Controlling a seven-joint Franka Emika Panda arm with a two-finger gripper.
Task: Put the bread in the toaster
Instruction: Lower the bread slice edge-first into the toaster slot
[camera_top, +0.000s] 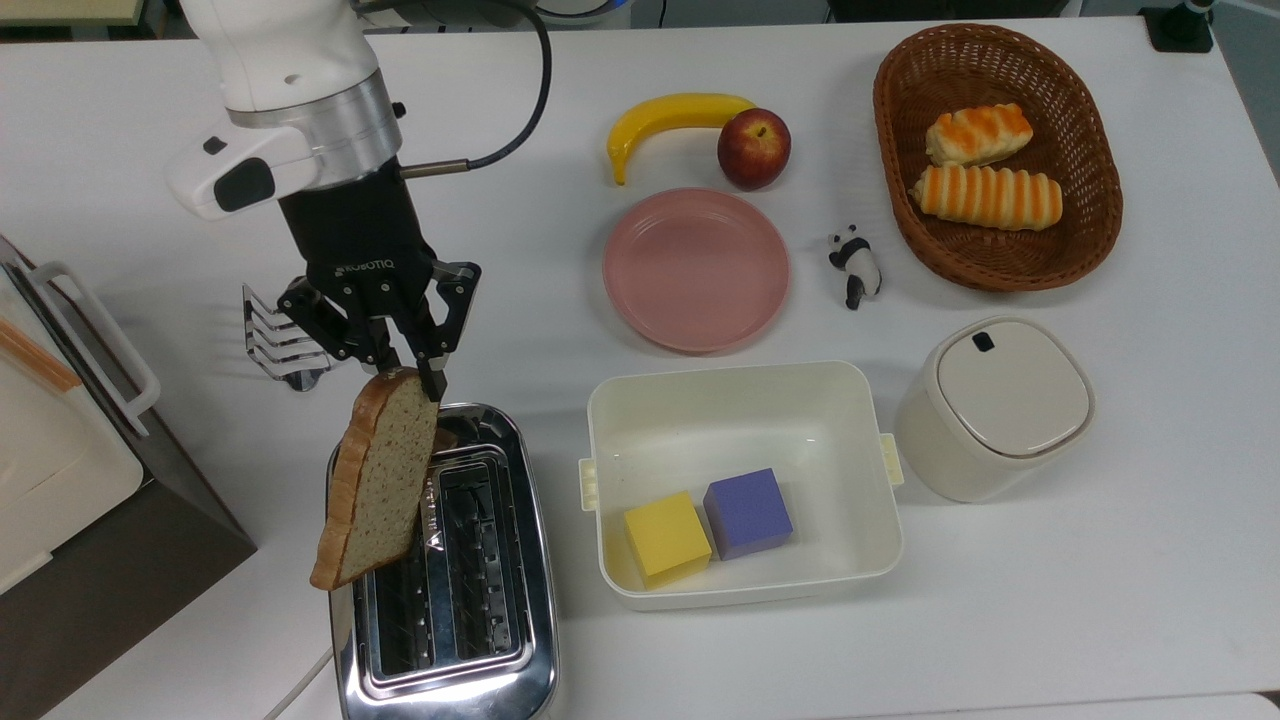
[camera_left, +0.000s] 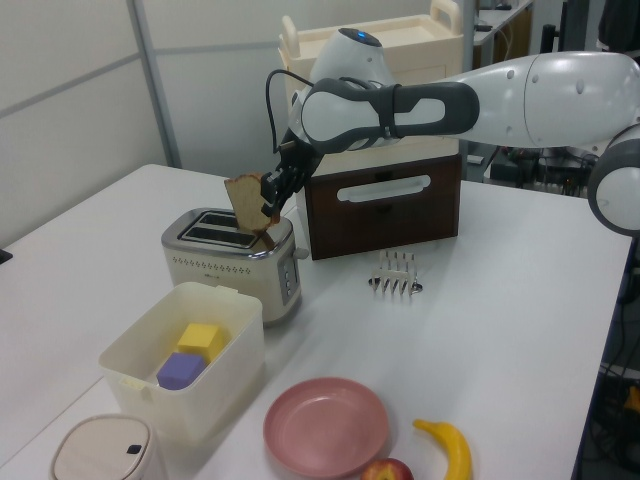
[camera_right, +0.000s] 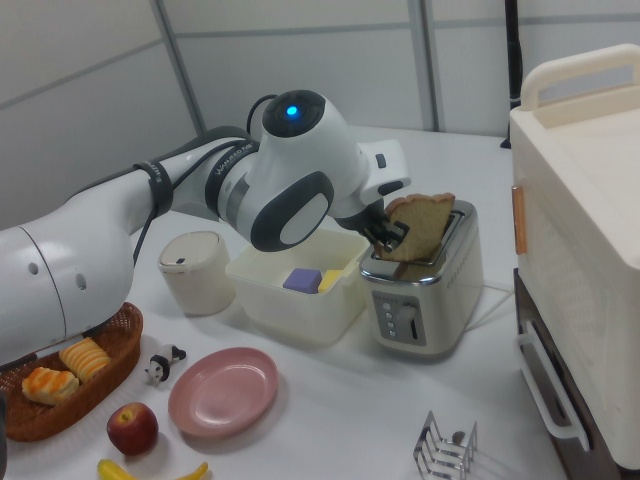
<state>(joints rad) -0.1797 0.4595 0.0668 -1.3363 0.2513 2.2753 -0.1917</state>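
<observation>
My gripper is partly open and opening around the top corner of the bread, a speckled brown slice with a darker crust. The slice hangs tilted over the chrome two-slot toaster, above the slot on the top view's left, its lower end reaching past the toaster's left rim. In the left view the bread is clear of the slots of the toaster, between the gripper's fingers. The right view shows the bread leaning above the toaster, with the gripper at its edge.
A wire toast rack stands just behind the toaster. A white bin with a yellow and a purple cube sits to the top view's right of it. Beyond are a pink plate, banana, apple, basket of rolls and lidded canister. A brown cabinet flanks the top view's left.
</observation>
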